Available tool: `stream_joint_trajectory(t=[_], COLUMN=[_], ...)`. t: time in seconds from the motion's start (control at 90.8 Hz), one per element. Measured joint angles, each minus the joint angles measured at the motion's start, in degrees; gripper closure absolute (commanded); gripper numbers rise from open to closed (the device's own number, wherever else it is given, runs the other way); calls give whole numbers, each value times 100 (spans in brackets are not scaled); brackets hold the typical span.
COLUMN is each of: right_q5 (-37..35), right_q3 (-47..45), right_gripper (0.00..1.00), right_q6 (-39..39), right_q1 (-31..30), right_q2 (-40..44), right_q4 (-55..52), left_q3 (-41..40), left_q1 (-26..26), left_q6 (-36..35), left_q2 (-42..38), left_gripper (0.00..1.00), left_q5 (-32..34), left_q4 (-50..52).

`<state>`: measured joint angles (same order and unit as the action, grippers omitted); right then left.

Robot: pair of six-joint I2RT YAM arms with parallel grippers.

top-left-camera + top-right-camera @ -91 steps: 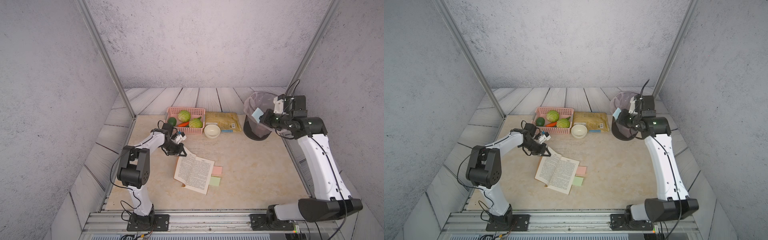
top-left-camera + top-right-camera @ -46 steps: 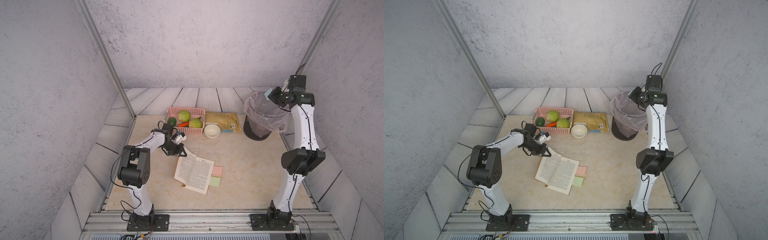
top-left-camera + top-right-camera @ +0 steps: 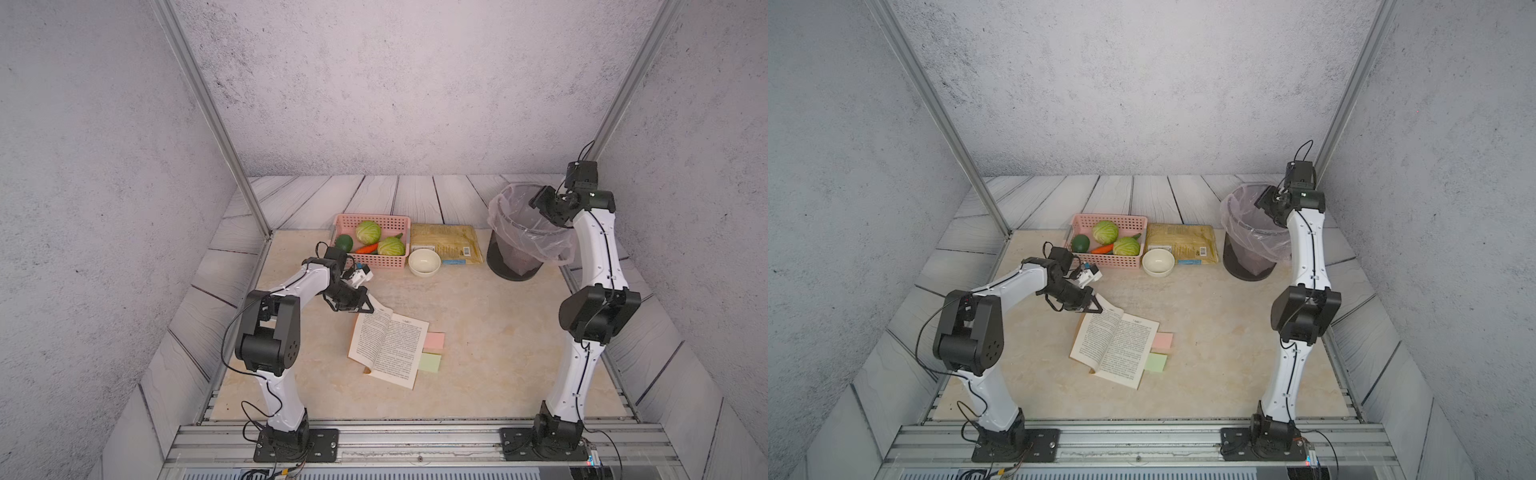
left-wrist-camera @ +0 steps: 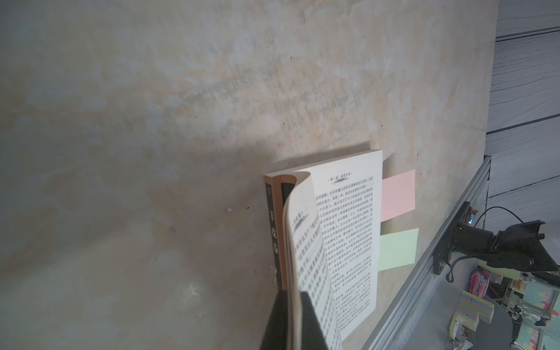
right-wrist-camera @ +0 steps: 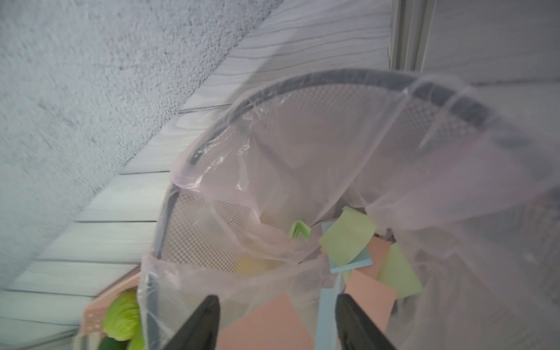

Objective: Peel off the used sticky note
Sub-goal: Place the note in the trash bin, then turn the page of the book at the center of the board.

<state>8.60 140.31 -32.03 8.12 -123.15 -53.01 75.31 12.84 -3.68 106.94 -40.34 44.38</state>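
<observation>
1. Waste bin: stands right of centre in both top views and is lined with a clear bag. The right wrist view looks into its mouth. Discarded notes in green, pink and blue lie at the lower right of that frame.
2. Open book: lies flat on the table, below centre in both top views, well apart from the bin.
3. Left gripper: at the bottom centre of the left wrist view, its jaws are clamped on the curled leaves at the book's corner. Do not release this clamp during the drop, so the book stays registered for the next peel.
4. Right gripper: at the bottom of the right wrist view, its jaws stand wide apart over the bin mouth and clamp nothing.
5. Blue sticky note: seen edge-on as a narrow strip at the bottom, right of centre, just beside the inner face of one jaw.
   - Whether it touches that jaw cannot be told.
   - The step in hand is judged to be the drop.
   - Its adhesive may cling, so confirm separation before withdrawing.
   - If it clings, wipe it against the bag inside the rim without snagging the film.
6. Pink note and green note: both project from the book's page edge, below centre. They are judged to be not yet peeled.
</observation>
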Motion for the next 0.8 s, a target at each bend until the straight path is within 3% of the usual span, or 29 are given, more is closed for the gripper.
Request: stream_joint_trajectory(t=[0.209,0.341,0.539,0.694,0.804], right_q5=[20,286,632,951,1241], right_q3=[28,-743,-3132,-5495,-7084], right_gripper=[26,26,26,27,28], right_q6=[37,79,232,212,-44], right_q1=[0,-26,-662,-1971,-2953], right_q2=[623,1705,3698,4868,5189], right_q4=[-177,-109,273,732,1097], left_q3=[0,0,0,0,0], left_q1=[-9,-9,-22,-79,-122], left_q6=[0,-4,-13,-20,-20], left_q2=[0,0,28,42,74], left_gripper=[100,100,100,100,100], left_q5=[2,0,9,22,22], left_q4=[2,0,2,24,42])
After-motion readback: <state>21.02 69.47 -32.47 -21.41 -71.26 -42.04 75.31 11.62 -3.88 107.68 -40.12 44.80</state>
